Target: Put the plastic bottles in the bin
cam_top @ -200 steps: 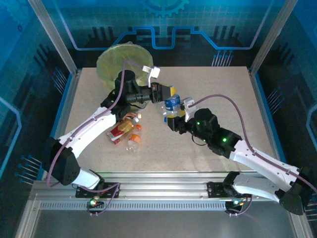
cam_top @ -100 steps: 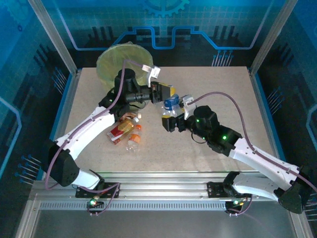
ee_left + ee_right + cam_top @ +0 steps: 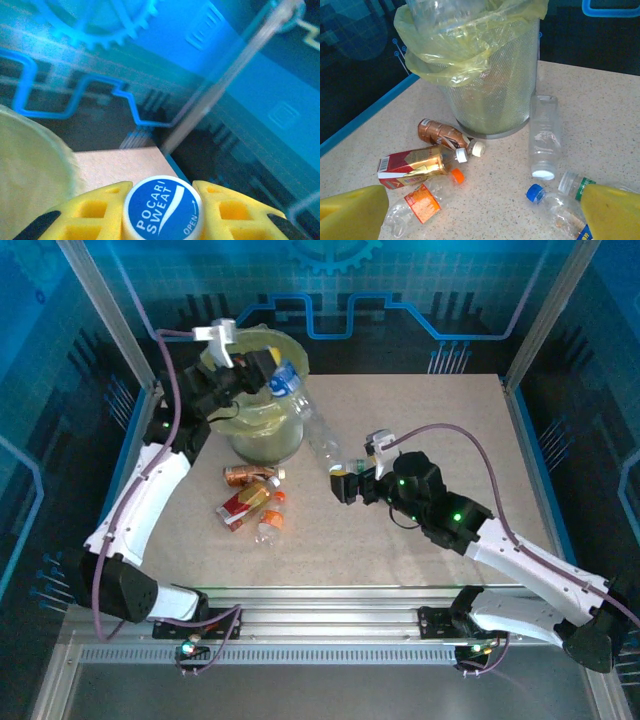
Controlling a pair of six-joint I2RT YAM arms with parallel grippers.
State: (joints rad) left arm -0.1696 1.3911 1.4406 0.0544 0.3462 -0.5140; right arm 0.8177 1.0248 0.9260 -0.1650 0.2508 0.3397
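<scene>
Left gripper (image 3: 268,375) jaws are clamped on a bottle (image 3: 288,380) whose blue cap (image 3: 162,209) reads "POCARI SWEAT" and "OPEN"; the bag-lined bin (image 3: 262,430) sits just below them. Right gripper (image 3: 482,215) jaws gape wide, and before them six bottles lie on the table (image 3: 600,100): copper (image 3: 440,132), red-labelled (image 3: 415,167), orange-labelled (image 3: 417,202), unlabelled (image 3: 544,132), blue-capped (image 3: 555,205), green-banded (image 3: 576,182). Their label writing is too small to read.

The left arm (image 3: 135,510) and right arm (image 3: 525,562) each consist of white tubular links joined by black cylindrical joint housings carrying green indicator lights. A purple cable (image 3: 445,429) runs externally along each arm up to a white wrist bracket (image 3: 379,443). The fingers (image 3: 250,200) are yellow moulded plastic with square recesses and black bases.
</scene>
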